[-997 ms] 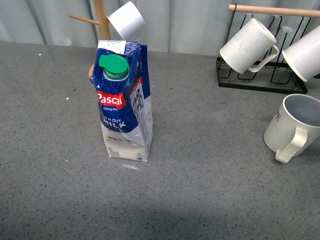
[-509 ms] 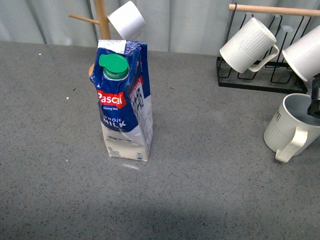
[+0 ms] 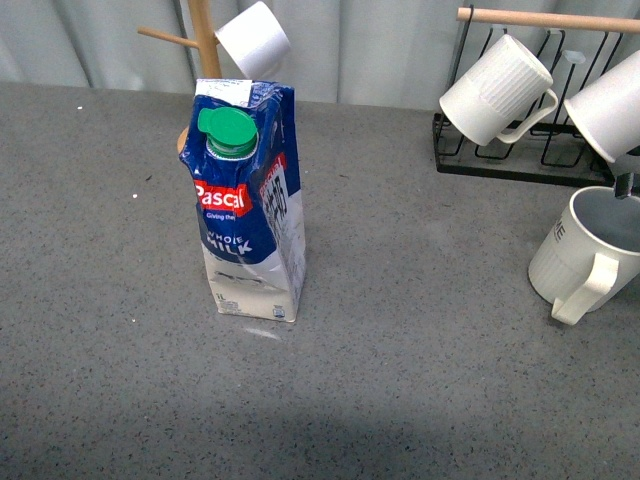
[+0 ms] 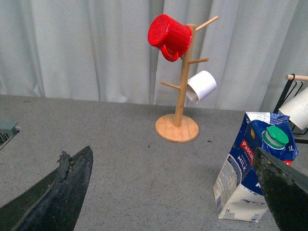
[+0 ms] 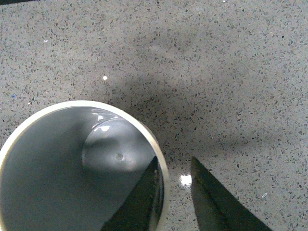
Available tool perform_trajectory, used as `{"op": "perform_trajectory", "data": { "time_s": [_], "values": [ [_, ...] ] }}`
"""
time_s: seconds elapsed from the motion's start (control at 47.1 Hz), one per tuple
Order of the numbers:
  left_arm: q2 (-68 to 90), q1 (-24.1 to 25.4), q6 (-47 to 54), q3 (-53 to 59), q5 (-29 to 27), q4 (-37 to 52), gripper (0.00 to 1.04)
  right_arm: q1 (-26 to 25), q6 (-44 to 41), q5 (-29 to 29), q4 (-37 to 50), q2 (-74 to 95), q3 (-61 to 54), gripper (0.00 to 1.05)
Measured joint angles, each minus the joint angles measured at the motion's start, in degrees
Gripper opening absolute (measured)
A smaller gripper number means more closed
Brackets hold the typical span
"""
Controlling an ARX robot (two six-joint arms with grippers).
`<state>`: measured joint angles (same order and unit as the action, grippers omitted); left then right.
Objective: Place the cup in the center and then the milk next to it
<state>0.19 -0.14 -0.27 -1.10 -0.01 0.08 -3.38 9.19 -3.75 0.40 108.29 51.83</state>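
Observation:
The cup, a large cream-white ribbed mug with a big loop handle, stands upright at the right edge of the grey table. In the right wrist view I look straight down into the cup's greyish inside. My right gripper is closing, with one finger inside the rim and the other outside it. Only a sliver of the right gripper shows in the front view. The milk, a blue-and-white carton with a green cap, stands left of centre. My left gripper hangs open with the milk beside one finger.
A wooden mug tree stands behind the milk with a small white cup and a red mug. A black wire rack at the back right holds white ribbed mugs. Grey curtains close the back.
The right gripper came into the front view at the right edge over the cup half a second ago; now only a small tip shows at the cup's rim. The milk has not moved.

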Motion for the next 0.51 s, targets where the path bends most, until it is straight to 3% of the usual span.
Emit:
{"op": "perform_trajectory", "data": {
  "time_s": [0.127, 0.509],
  "values": [
    [0.00, 0.00, 0.00, 0.00, 0.00, 0.00, 0.98, -0.11, 0.35, 0.72, -0.33, -0.04, 0.28, 0.01],
    [0.00, 0.00, 0.00, 0.00, 0.00, 0.00, 0.98, 2.34, 0.76, 4.35, -5.53, -3.45, 0.72, 0.02]
  ]
}}
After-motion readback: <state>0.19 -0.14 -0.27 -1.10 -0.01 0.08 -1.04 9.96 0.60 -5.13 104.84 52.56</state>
